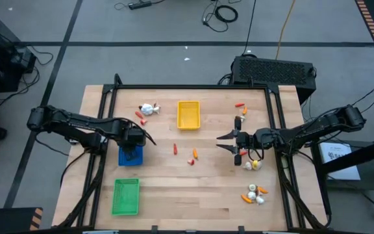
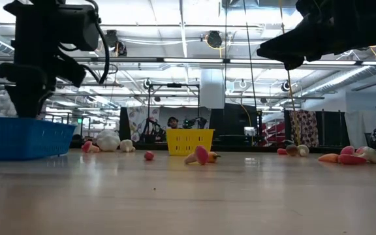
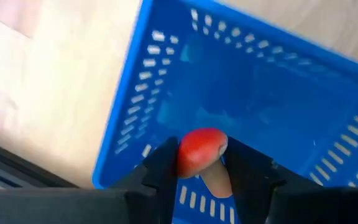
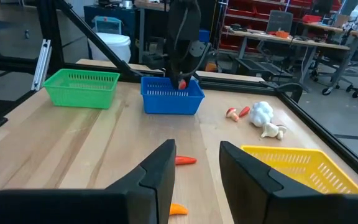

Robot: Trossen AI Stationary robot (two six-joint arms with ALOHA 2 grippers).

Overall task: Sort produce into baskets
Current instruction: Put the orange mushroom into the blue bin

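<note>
My left gripper (image 1: pixel 132 148) hangs over the blue tray (image 1: pixel 129 156) at the table's left, shut on a small toy mushroom with a red cap and a pale stem (image 3: pixel 202 152). My right gripper (image 1: pixel 226 143) is open and empty at the right of the table's middle, above the wood. The yellow tray (image 1: pixel 188 115) sits at the far middle, the green tray (image 1: pixel 125 196) at the near left. Loose produce lies on the wood: orange-red pieces (image 1: pixel 195 154) in the middle, whitish bulbs (image 1: pixel 149 109) at the far left, more at the right (image 1: pixel 254 164) and near right (image 1: pixel 255 194). My left gripper pinches the mushroom between its two fingers, at the red cap (image 3: pixel 199 149), with the pale stem (image 3: pixel 215 179) between them too. The fingers point down from above. The mushroom is lifted clear, over the blue tray's inside (image 3: pixel 253 99).
A black frame (image 1: pixel 193 86) runs around the table's edges. A small red piece (image 1: pixel 240 104) and a dark-and-pale piece (image 1: pixel 237 122) lie at the far right. Bare wood lies between the green tray and the near-right produce.
</note>
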